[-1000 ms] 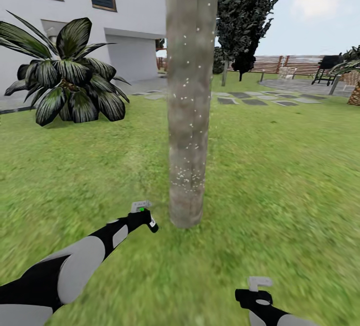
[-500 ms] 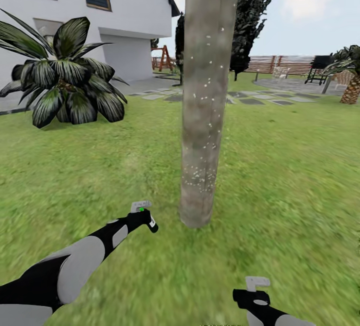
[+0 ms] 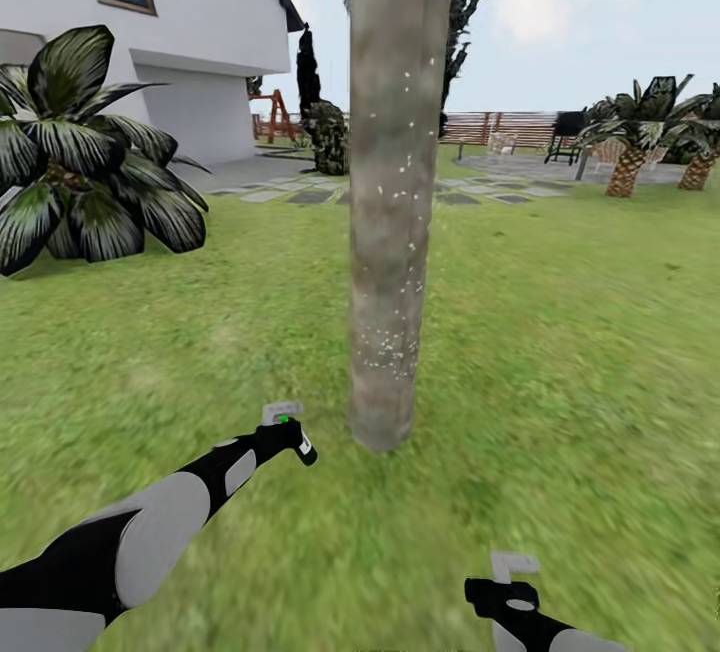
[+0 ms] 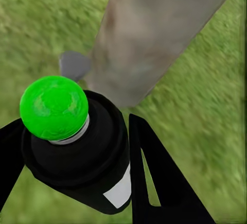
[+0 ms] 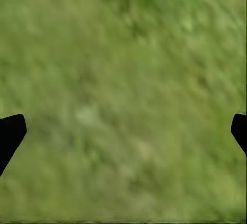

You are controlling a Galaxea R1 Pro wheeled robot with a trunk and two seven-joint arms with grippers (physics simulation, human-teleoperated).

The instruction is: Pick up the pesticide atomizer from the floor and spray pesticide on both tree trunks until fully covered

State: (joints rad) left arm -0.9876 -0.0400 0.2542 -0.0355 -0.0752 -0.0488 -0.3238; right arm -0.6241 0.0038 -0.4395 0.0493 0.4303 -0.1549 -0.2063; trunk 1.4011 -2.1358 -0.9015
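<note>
At the far left of the head view stands a broad-leaved dark green plant (image 3: 80, 157) in front of a white house (image 3: 190, 22). Below it, the left arm reaches forward over the grass (image 3: 560, 332), and the left gripper (image 3: 290, 437) has its jaws closed around the pesticide atomizer (image 3: 296, 440). In the left wrist view the black bottle (image 4: 87, 152) sits clamped between the two black fingers (image 4: 154, 177), its white label patch facing the camera and a bright green ball (image 4: 54, 106) over its near end; the grey trigger head (image 4: 74, 64) shows beyond, just beside the foot of the trunk (image 4: 154, 28).

The tree trunk (image 3: 392, 192), grey-brown and mottled, rises upright from the lawn at the middle, just right of the atomizer and not touching it. Tiny white specks of pesticide (image 3: 385, 357) dot it, thickest in a band low down and sparser higher up.

Behind the trunk lie grey paving slabs (image 3: 300, 197) and a brown slatted fence (image 3: 510, 124). Farther right stand two short palms (image 3: 632, 137).

At the lower right the right gripper (image 3: 515, 572) hangs over bare grass. In the right wrist view its two black fingertips (image 5: 10, 134) sit wide apart at opposite edges, jaws fully open and holding nothing.
</note>
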